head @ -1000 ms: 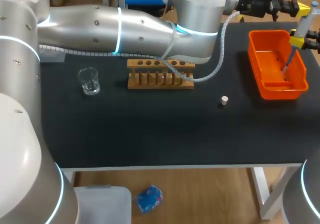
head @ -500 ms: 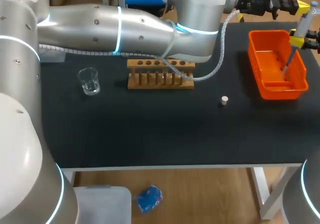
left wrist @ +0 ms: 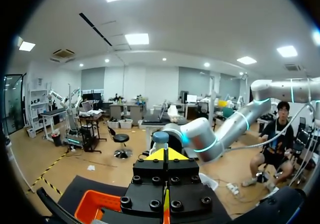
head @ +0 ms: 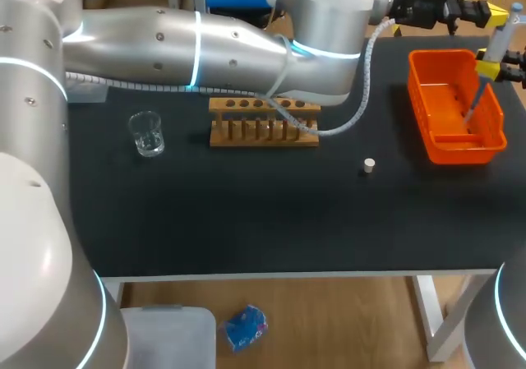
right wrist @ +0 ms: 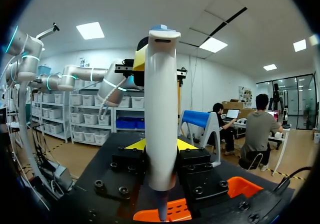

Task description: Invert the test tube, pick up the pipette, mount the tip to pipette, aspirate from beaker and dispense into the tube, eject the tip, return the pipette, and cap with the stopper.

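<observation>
Now ejecting the tip over the bin

Nearest, the stopper (head: 369, 166) is lying loose on the worktop (head: 246, 221), seen only from the head view. Farther back, the right end effector (right wrist: 161, 145) is clamping the pipette (right wrist: 161, 109) from both sides, as its wrist view is showing, with the tip (head: 475, 102) hanging over the orange bin (head: 460, 149). Beyond, the left end effector (left wrist: 168, 154), drawn together, is hovering beside the pipette's top. Next, I judge, is pressing the ejector squarely.

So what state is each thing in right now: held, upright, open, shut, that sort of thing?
pipette: upright, held over the orange bin.
right gripper: shut on the pipette.
left gripper: shut, holding nothing, close to the pipette's top.
orange bin: open-topped, on the table.
beaker: upright; liquid level unclear.
rack: standing, partly hidden by the left arm.
stopper: loose on the table, capping nothing.
</observation>
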Controlling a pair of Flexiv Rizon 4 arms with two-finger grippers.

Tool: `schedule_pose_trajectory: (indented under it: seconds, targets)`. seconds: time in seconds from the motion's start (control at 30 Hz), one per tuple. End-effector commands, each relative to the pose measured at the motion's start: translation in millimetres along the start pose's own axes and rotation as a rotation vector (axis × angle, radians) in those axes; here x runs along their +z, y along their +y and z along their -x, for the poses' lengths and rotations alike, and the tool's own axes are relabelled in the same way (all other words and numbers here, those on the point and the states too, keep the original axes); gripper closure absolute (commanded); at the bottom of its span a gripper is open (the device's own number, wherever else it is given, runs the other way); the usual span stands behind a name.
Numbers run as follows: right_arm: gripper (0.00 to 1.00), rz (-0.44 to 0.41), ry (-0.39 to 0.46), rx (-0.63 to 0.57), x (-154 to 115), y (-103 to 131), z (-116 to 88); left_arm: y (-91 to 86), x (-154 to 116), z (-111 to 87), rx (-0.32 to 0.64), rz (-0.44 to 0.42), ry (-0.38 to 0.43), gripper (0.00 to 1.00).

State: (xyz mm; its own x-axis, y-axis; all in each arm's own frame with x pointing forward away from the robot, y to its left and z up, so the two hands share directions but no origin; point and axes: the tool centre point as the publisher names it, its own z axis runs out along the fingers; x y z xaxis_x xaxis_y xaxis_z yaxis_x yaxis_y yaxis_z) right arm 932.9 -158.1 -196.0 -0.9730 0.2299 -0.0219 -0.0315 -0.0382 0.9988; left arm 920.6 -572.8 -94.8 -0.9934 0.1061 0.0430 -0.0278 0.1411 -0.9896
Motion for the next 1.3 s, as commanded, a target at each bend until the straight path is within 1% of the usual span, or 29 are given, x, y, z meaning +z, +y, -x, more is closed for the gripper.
schedule_pose_trajectory:
  seconds: [0.03, 0.47, 0.63, 0.77, 0.87, 0.97, 1.1, 1.13, 1.17, 1.2, 1.27, 1.3]
  targets:
    - [1.0, 0.001, 0.004, -0.001, -0.5, 1.7, 0.7, 4.5, 2.6, 1.3, -0.007, 0.006, 0.001, 1.0]
    - [1.0, 0.001, 0.004, -0.001, -0.5, 1.7, 0.7, 14.8, 3.2, 0.5, -0.03, 0.017, -0.002, 1.0]
    - [1.0, 0.001, 0.004, -0.001, -0.5, 1.7, 0.7, 15.4, 3.4, 0.5, -0.032, 0.013, -0.003, 1.0]
    - [1.0, 0.001, 0.004, -0.001, -0.5, 1.7, 0.7, 10.7, 0.3, 0.1, -0.017, -0.011, -0.014, 1.0]
    - [1.0, 0.001, 0.004, -0.001, -0.5, 1.7, 0.7, 3.2, -1.5, 0.5, 0.005, -0.032, -0.022, 1.0]
    - [1.0, 0.001, 0.004, -0.001, -0.5, 1.7, 0.7, -6.6, -3.9, 1.8, 0.029, -0.037, -0.03, 1.0]
    - [1.0, 0.001, 0.004, -0.001, -0.5, 1.7, 0.7, -17.1, -7.0, 3.7, 0.047, -0.02, -0.033, 1.0]
    - [1.0, 0.001, 0.004, -0.001, -0.5, 1.7, 0.7, -19.1, -8.4, 3.6, 0.05, -0.015, -0.034, 0.77]
    - [1.0, 0.001, 0.004, -0.001, -0.5, 1.7, 0.7, -20.8, -10.1, 3.3, 0.051, -0.014, -0.035, 0.44]
    - [1.0, 0.001, 0.004, -0.001, -0.5, 1.7, 0.7, -22.0, -12.2, 2.9, 0.053, -0.014, -0.035, 0.0]
    - [1.0, 0.001, 0.004, -0.001, -0.5, 1.7, 0.7, -23.3, -17.1, 1.5, 0.055, -0.009, -0.033, 0.0]
    - [1.0, 0.001, 0.004, -0.001, -0.5, 1.7, 0.7, -23.7, -19.7, 0.6, 0.053, -0.009, -0.018, 0.0]
